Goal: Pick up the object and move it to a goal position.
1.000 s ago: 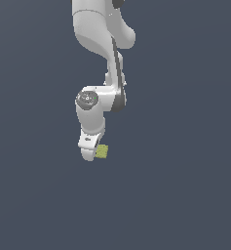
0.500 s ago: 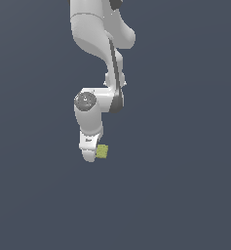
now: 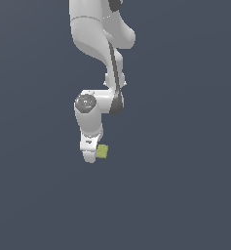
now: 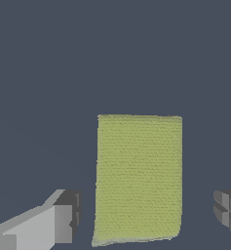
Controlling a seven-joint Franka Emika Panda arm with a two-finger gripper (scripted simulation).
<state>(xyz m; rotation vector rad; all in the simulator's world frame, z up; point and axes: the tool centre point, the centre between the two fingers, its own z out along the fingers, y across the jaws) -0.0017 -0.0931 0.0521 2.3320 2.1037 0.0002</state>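
Jaws: the gripper [image 4: 145,219] stands spread wide, a clear gap between each finger [image 4: 63,222] and the cube, so it grips nothing
Cube: the yellow-green cube [image 4: 138,178] sits between the two fingers, touching neither; in the exterior view it [image 3: 102,151] shows just at the gripper's [image 3: 90,155] tip, on the exterior view's right
Arm: the white arm [image 3: 95,117] reaches down from above
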